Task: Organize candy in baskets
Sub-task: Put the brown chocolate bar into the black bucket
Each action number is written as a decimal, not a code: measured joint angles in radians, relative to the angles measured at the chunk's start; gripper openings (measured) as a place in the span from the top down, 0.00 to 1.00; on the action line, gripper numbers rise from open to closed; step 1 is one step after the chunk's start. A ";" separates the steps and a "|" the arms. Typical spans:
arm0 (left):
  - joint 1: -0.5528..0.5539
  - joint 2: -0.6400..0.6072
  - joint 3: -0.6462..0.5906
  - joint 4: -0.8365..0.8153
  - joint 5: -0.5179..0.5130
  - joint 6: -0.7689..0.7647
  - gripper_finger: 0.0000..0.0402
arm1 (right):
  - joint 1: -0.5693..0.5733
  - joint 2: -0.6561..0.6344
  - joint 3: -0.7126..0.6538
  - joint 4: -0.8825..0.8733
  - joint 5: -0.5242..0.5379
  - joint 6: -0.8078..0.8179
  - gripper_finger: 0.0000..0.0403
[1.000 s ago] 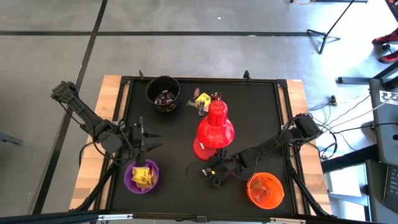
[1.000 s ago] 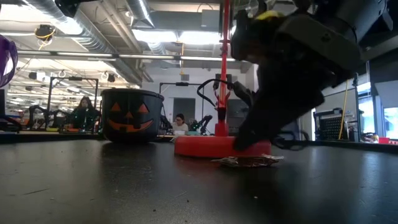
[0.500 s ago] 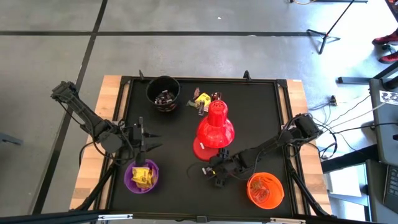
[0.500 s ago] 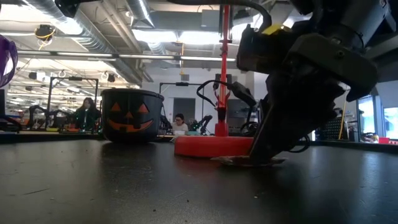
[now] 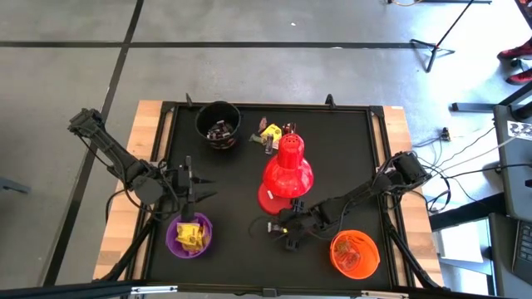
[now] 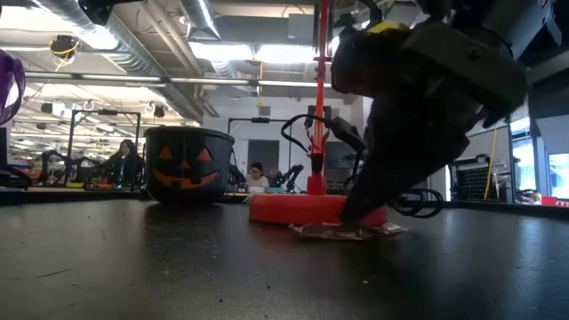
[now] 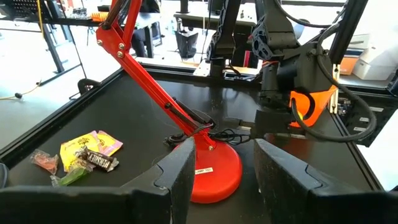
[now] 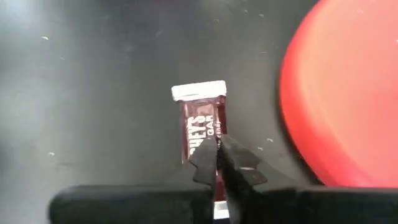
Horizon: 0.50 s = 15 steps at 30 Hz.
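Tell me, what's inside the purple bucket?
The purple bucket holds yellow-wrapped candy. Anything under that candy is hidden.

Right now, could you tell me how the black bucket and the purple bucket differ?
The black bucket stands at the far edge of the table, clear of both arms; the purple bucket stands at the near edge, just in front of the left claw. The black bucket holds dark-wrapped candy; the purple bucket holds yellow-wrapped candy. The low view shows a pumpkin face on the black bucket, while only a sliver of the purple one shows there. Both are small, round and upright.
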 joint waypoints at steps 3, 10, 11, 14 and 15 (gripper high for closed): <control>0.000 0.000 0.000 0.000 0.000 0.000 0.62 | 0.000 0.000 0.000 0.054 0.001 -0.010 0.99; 0.000 0.003 0.000 0.000 0.000 -0.002 0.62 | 0.000 0.000 0.000 0.185 0.012 -0.076 1.00; 0.000 0.004 0.000 0.000 0.000 -0.002 0.62 | 0.000 0.000 0.000 0.204 0.018 -0.083 0.99; 0.000 0.009 0.000 0.001 -0.001 -0.006 0.62 | 0.000 0.000 0.000 0.254 0.036 -0.112 1.00; 0.000 0.011 0.000 0.000 -0.002 -0.009 0.62 | 0.000 0.000 0.000 0.268 0.047 -0.123 1.00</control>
